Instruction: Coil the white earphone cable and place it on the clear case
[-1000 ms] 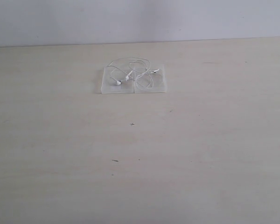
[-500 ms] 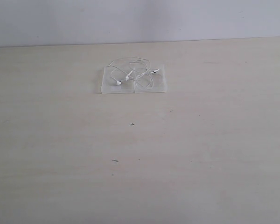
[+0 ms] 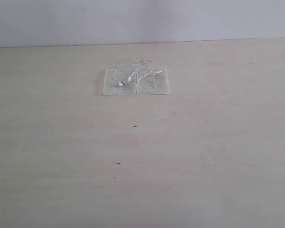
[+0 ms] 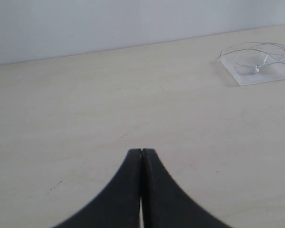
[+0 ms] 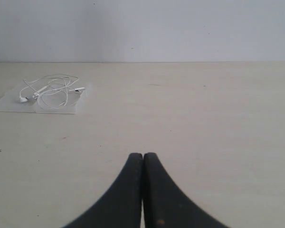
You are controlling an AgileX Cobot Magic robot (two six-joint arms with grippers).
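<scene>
The white earphone cable (image 3: pixel 133 73) lies in loose loops on the clear case (image 3: pixel 111 90), which rests flat on the far middle of the table. In the left wrist view the cable (image 4: pixel 261 54) and case (image 4: pixel 256 78) show far off at one edge. The right wrist view has the cable (image 5: pixel 52 90) on the case (image 5: pixel 9 105) too. My left gripper (image 4: pixel 141 151) is shut and holds nothing, well away from the case. My right gripper (image 5: pixel 143 155) is shut and holds nothing, also well away. Neither gripper appears in the exterior view.
The light wooden table (image 3: pixel 142 166) carries a few small dark specks (image 3: pixel 117 163). A pale wall (image 3: pixel 142 19) rises behind the table's far edge.
</scene>
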